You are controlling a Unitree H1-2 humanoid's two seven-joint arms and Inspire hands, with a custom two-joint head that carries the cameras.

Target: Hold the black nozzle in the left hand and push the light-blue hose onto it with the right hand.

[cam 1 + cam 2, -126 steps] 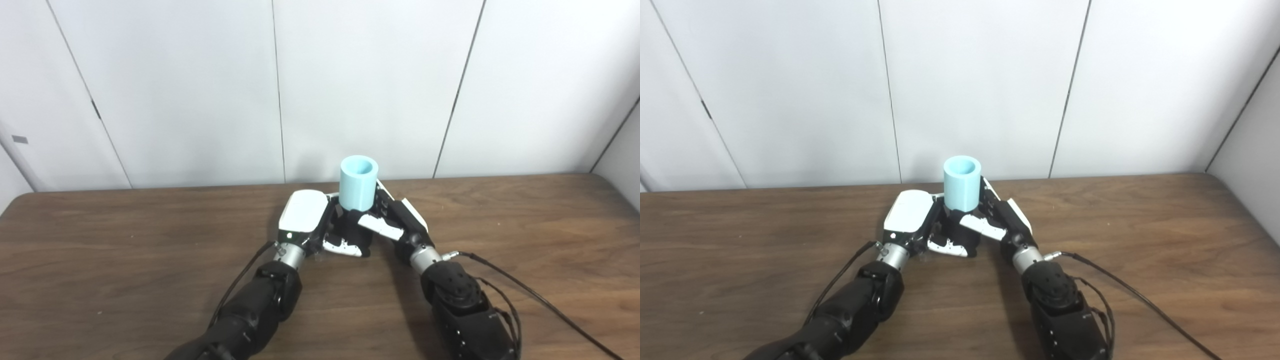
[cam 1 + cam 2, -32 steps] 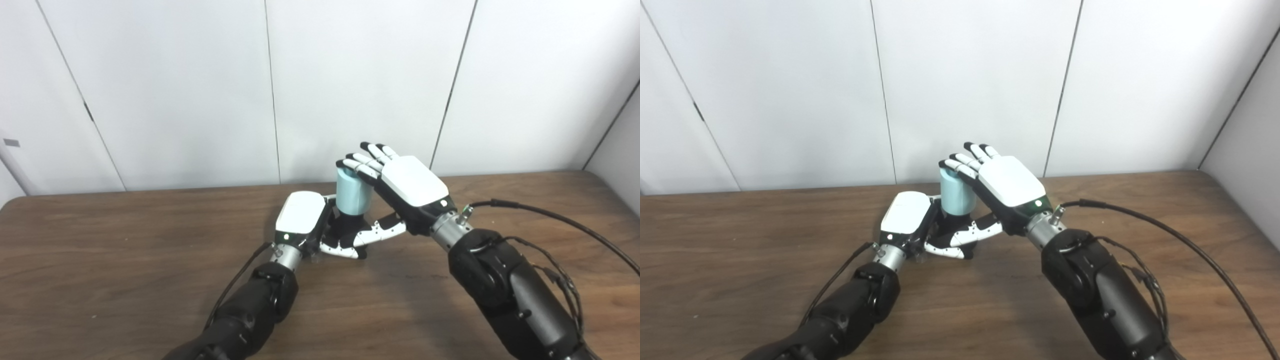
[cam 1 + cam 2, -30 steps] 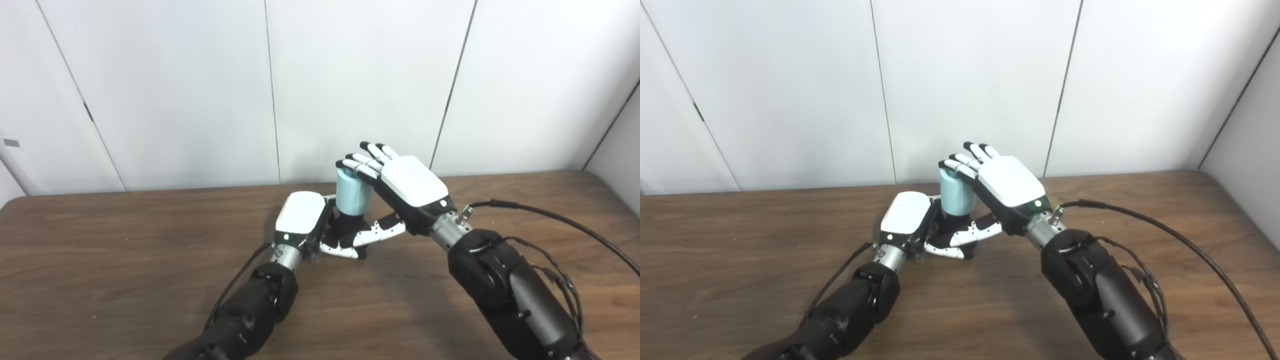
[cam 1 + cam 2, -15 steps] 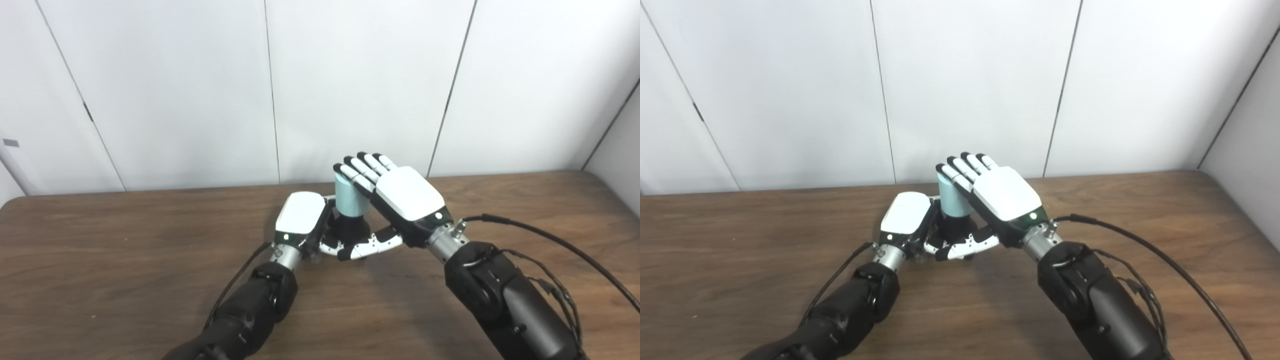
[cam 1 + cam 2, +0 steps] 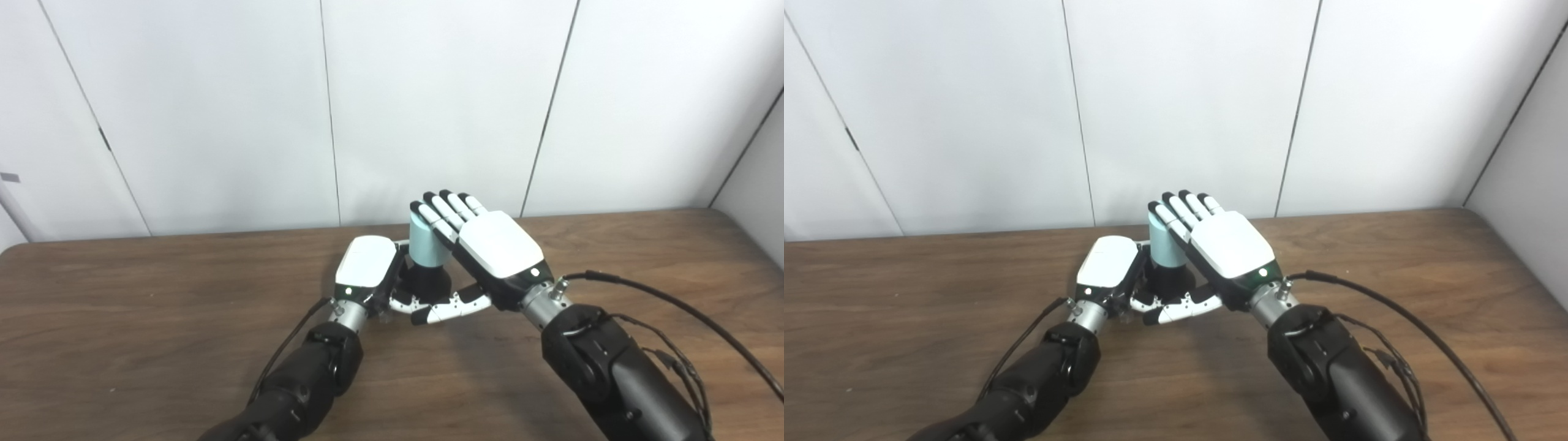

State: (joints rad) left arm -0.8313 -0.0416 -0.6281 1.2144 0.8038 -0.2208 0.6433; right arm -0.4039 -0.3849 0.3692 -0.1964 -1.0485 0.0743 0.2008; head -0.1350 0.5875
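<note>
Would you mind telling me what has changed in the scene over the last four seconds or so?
The right hand let go of the light-blue hose's side, rose, flattened out, and came down with its fingers over the hose's top end. The hose now sits lower over the black nozzle. The left hand stayed wrapped around the nozzle, low over the wooden table.

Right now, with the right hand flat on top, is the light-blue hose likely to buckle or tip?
The light-blue hose looks thick-walled and short, so probably stiff. Upright on the black nozzle, with the right hand and left hand flanking it, tipping seems unlikely.
</note>
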